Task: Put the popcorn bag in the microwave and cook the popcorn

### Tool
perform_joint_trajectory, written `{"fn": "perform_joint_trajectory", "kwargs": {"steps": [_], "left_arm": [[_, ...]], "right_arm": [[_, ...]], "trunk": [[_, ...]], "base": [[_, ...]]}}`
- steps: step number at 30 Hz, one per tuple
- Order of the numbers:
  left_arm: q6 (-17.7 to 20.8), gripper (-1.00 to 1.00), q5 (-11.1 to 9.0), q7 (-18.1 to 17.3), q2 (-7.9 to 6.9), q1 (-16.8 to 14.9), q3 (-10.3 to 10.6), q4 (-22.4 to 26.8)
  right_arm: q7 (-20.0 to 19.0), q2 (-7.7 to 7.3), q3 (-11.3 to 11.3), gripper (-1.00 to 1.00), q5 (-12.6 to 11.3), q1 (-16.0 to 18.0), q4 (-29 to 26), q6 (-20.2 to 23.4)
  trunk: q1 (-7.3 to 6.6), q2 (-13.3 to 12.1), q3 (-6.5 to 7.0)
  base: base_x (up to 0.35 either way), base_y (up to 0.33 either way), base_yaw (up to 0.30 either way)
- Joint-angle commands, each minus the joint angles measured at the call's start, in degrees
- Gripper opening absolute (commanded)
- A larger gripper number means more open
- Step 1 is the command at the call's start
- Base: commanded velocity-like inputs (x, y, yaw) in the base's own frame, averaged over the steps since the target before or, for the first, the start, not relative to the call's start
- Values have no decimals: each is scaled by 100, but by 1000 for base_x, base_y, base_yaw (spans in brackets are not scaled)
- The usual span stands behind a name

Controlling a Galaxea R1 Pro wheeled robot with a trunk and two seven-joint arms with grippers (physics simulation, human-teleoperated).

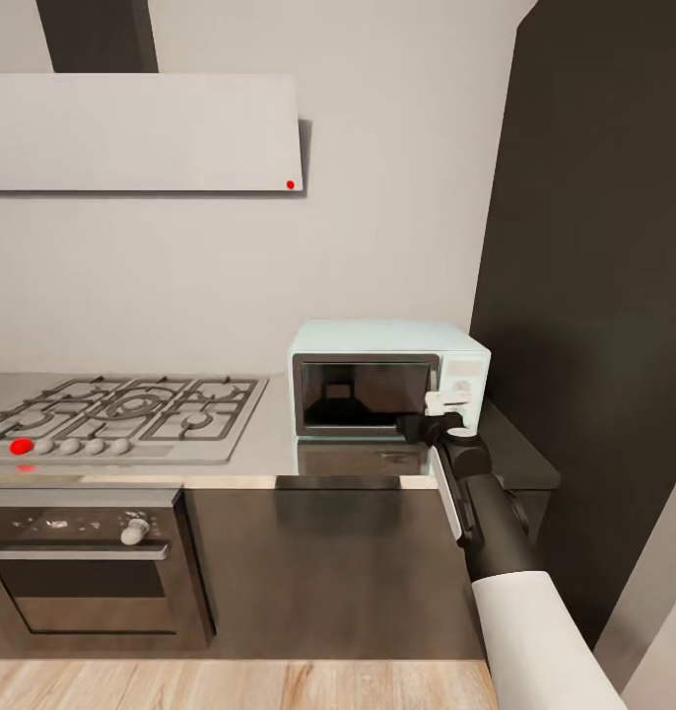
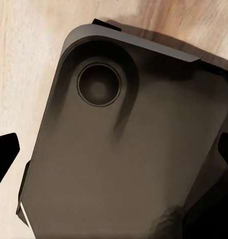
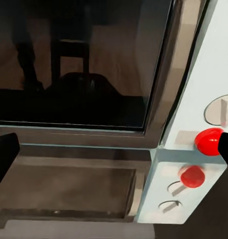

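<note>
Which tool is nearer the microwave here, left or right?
Right. The right tool is up at the microwave, at the lower right corner of its door beside the control panel. The left tool points down at a dark robot part over the wooden floor, away from the microwave.

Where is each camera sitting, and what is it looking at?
Head view: up on the robot's head, looking down at the countertop, microwave and hob; right arm shows.
Left wrist view: pointing down at the robot's dark base and wood floor.
Right wrist view: close at the microwave's door and red button.
Head and right wrist views share the microwave.
</note>
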State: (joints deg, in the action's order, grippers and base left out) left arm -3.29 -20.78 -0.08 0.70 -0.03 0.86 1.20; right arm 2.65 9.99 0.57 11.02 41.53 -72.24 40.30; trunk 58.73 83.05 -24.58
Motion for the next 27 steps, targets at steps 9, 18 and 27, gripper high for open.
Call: {"fn": "perform_joint_trajectory", "kwargs": {"steps": [9,18,27], "left_arm": [[-14,100,-39,-1,1,-3,5,3],[-2,100,-40,0,1,0,9,3],[-5,100,-31,-1,1,-1,20,3]], "right_arm": [[-160,-290,-13,100,-2,4,-2,39],[-196,-323,-303,100,6,4,-142,57],[-157,-314,-304,100,6,4,-263,49]], "trunk": [[0,3,-6],[0,3,-6],[0,3,-6]], "base": [[0,0,0],[0,0,0],[243,0,0]]}}
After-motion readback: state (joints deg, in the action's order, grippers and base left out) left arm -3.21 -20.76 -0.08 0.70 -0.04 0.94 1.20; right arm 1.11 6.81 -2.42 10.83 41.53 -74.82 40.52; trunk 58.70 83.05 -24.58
